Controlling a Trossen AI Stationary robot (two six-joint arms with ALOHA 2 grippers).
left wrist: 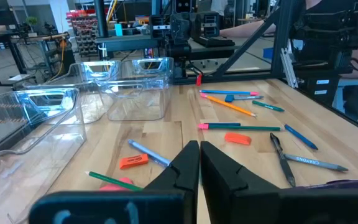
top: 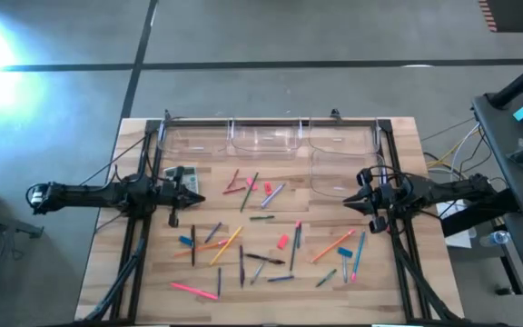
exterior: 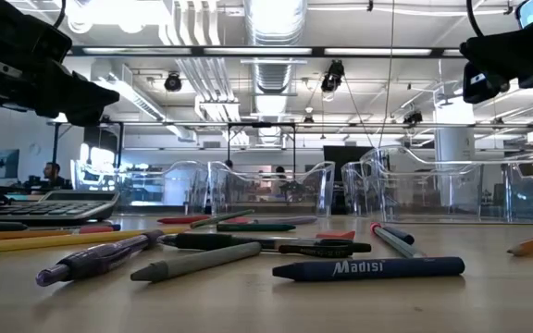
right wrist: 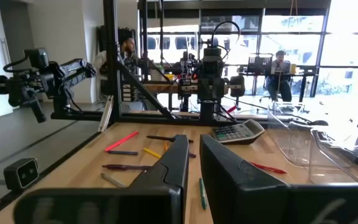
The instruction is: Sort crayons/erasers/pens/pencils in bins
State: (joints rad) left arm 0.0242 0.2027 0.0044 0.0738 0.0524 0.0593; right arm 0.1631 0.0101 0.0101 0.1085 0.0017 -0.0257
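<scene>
From above, the sorting had not visibly begun. The four clear bins (top: 263,138) stood from 11 to 2 o'clock along the far edge of the bench (top: 143,282), one of them (top: 339,173) set nearer at about 2 o'clock, and nothing showed inside any of them. All the pencils (top: 226,245), pens (top: 264,259) and erasers (top: 282,242) lay scattered over the bench, most from 4 round to 8 o'clock and some from 11 to 1 o'clock, in front of the bins. A grey calculator (top: 183,177) lay at 9 o'clock. The left hand (top: 185,191) hovered beside it at 9 o'clock; the right hand (top: 356,200) hung at 3 o'clock, near the fourth bin. Neither carried anything.

At bench height, a blue crayon (exterior: 368,268), a purple pen (exterior: 100,258) and a grey stick (exterior: 197,262) lay loose in the foreground, with the row of bins (exterior: 262,190) behind them seemingly vacant.

From the left wrist, the left hand's fingers (left wrist: 185,169) were pressed together, gripping nothing. An orange eraser (left wrist: 133,161) and a green pencil (left wrist: 114,181) lay on the wood near them, outside the bins (left wrist: 132,87).

From the right wrist, the right hand's fingers (right wrist: 173,163) stood nearly closed, a narrow gap between them and nothing held. Every item was left to sort, as I judged it.
</scene>
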